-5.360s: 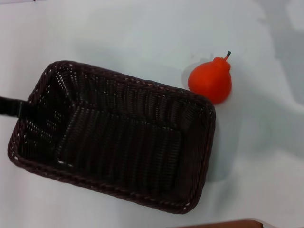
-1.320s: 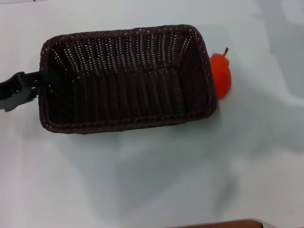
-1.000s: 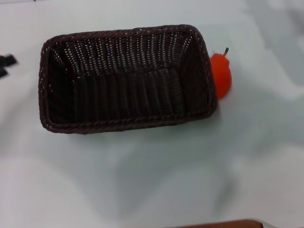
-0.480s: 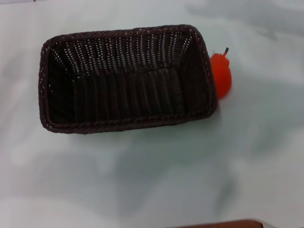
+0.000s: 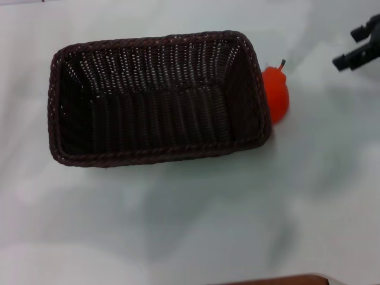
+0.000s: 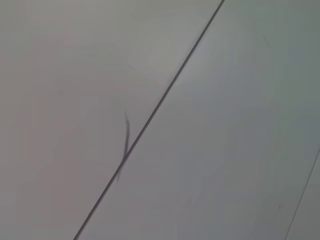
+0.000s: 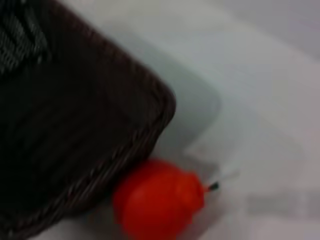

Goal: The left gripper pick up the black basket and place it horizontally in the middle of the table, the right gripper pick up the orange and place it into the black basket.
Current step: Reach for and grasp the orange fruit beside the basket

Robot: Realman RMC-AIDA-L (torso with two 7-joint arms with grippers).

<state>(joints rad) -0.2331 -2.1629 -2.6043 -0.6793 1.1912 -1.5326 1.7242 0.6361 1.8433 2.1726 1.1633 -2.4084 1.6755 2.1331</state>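
Black basket (image 5: 159,98) sits level mid-table; orange (image 5: 277,101) waits outside against its right end, right gripper (image 5: 358,47) spread, approaching from the right edge.

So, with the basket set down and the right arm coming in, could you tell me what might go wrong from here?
The orange sits tight against the right end wall of the black basket, possibly touching. A finger of the right gripper, now at the head view's upper right edge, may not fit on that side and could catch the braided rim. A push could shift the basket out of its horizontal placement on the table. The round fruit could also roll away if nudged.
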